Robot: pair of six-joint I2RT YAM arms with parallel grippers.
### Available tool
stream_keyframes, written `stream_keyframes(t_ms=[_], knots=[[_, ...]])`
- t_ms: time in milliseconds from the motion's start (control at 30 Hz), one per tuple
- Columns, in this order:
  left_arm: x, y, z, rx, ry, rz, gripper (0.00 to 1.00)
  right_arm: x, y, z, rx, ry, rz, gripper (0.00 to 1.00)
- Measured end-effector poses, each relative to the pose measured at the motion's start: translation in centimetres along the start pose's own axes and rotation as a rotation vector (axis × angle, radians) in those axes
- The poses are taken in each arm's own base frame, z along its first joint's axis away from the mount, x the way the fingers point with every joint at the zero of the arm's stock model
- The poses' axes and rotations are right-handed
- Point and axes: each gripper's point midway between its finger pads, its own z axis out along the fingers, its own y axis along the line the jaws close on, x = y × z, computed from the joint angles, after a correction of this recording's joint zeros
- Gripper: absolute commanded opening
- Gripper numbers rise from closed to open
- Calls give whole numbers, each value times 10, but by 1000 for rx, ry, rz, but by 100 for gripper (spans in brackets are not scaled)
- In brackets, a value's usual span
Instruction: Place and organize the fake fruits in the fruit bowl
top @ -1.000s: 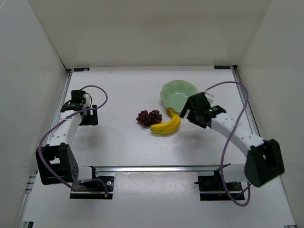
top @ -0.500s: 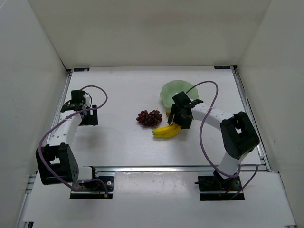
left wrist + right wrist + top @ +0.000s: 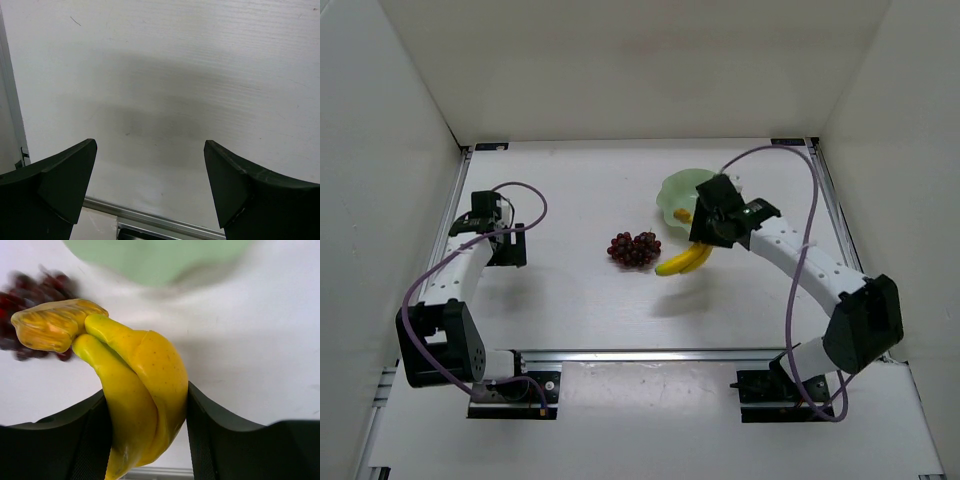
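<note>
**Lifted bananas (image 3: 682, 262) off table (image 3: 570, 300) since half a second earlier**

Clamped mid-bunch between right gripper (image 3: 148, 430) fingers, airborne beside grapes (image 3: 634, 248), untouched on table. Held left gripper (image 3: 150, 185) spread wide, empty, far left. Judged step: carry toward bowl (image 3: 672, 192); called next for advance past rim, lowering, release. Lost bowl's right side behind wrist; blurred grapes in right wrist view.

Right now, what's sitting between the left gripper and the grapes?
Nothing but bare white table, as the top view shows. Only the arm's own purple cable loops out beside the left gripper; the grapes lie clear of it.
</note>
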Motion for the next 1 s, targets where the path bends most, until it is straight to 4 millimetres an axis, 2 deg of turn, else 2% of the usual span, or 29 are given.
stream_keyframes(t_ms=[100, 133, 200, 267, 333, 367, 400, 433, 500, 533, 600, 633, 667, 767, 900, 1000], knots=[[2, -1, 4, 0, 16, 5, 100, -58, 10, -34, -22, -162, -42, 15], [3, -1, 6, 1, 25, 7, 100, -83, 14, -42, -28, -221, -44, 15], [5, -2, 9, 2, 39, 10, 100, -133, 15, -48, -14, -307, -20, 15], [6, -2, 10, 3, 45, 16, 100, -176, 10, -36, 20, -348, 11, 15], [5, -3, 9, 5, 45, 27, 100, -208, 2, -8, 64, -350, 29, 18], [3, -4, 7, 7, 40, 39, 100, -215, -1, 8, 78, -336, 32, 20], [0, -6, 6, 11, 32, 55, 100, -218, -5, 26, 95, -311, 29, 22], [-3, -9, 4, 16, 22, 74, 100, -217, -10, 44, 111, -281, 24, 29], [-9, -17, 1, 30, 3, 124, 100, -206, -18, 75, 138, -212, 2, 38], [-13, -24, -2, 41, -9, 158, 100, -197, -21, 86, 150, -173, -10, 49], [-20, -37, -9, 62, -30, 224, 100, -181, -26, 100, 167, -107, -31, 61], [-26, -46, -13, 76, -46, 258, 100, -177, -26, 103, 167, -89, -39, 66], [-34, -55, -17, 90, -62, 294, 100, -174, -27, 103, 167, -78, -48, 78], [-57, -89, -26, 133, -105, 402, 100, -175, -24, 100, 158, -80, -69, 96], [-83, -149, -37, 194, -153, 555, 100, -174, -24, 98, 155, -74, -94, 99], [-96, -200, -45, 246, -188, 670, 100, -174, -25, 87, 152, -81, -99, 99]])
